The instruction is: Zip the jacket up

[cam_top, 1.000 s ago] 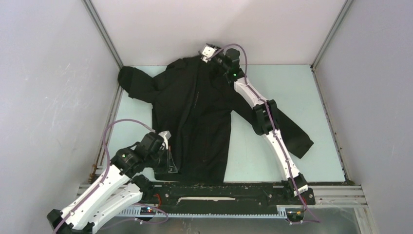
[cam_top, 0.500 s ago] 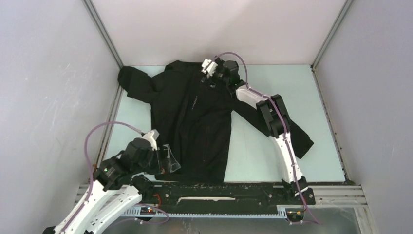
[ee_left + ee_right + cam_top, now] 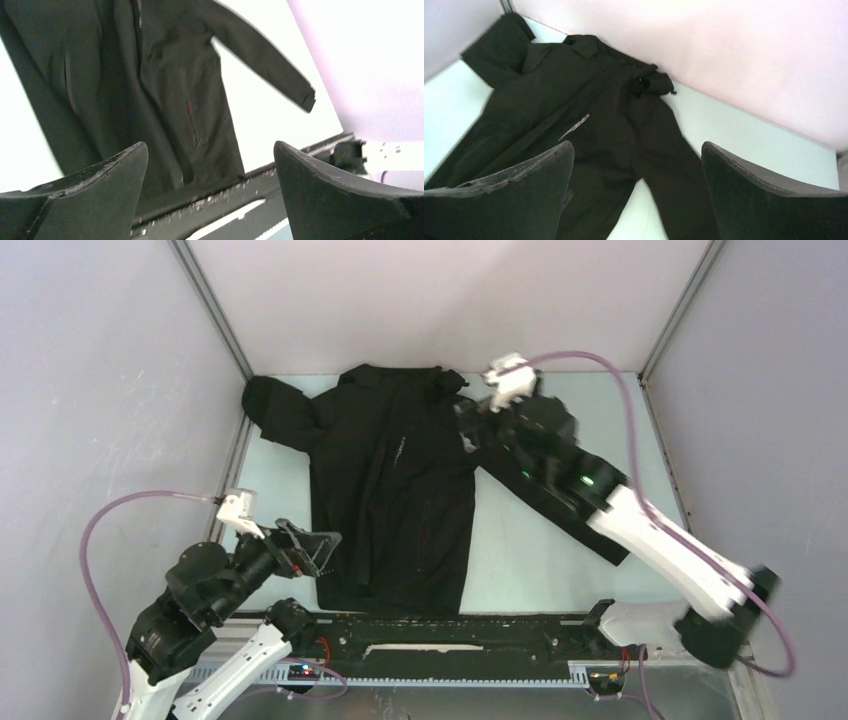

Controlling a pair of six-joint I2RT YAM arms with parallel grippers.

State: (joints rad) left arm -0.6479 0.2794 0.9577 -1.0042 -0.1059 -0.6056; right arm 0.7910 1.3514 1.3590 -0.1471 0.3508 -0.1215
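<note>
The black jacket (image 3: 390, 490) lies flat on the pale table, collar at the back, hem at the near edge, its front panels lying together. White chest lettering (image 3: 397, 450) shows on it. My left gripper (image 3: 312, 550) hovers open beside the lower left hem, holding nothing. In the left wrist view the jacket (image 3: 150, 90) fills the space beyond the open gripper (image 3: 210, 145). My right gripper (image 3: 470, 428) hangs open over the jacket's right shoulder, empty. The right wrist view looks down on the jacket (image 3: 589, 125) past its open gripper (image 3: 637, 145).
A black mounting rail (image 3: 450, 625) runs along the near edge just below the hem. One sleeve (image 3: 275, 410) is bunched in the back left corner. The other sleeve (image 3: 600, 525) stretches right under my right arm. Grey walls close in three sides.
Both grippers have opened. The left arm drew back and left from the hem. The right arm left the collar, swinging right and up.
</note>
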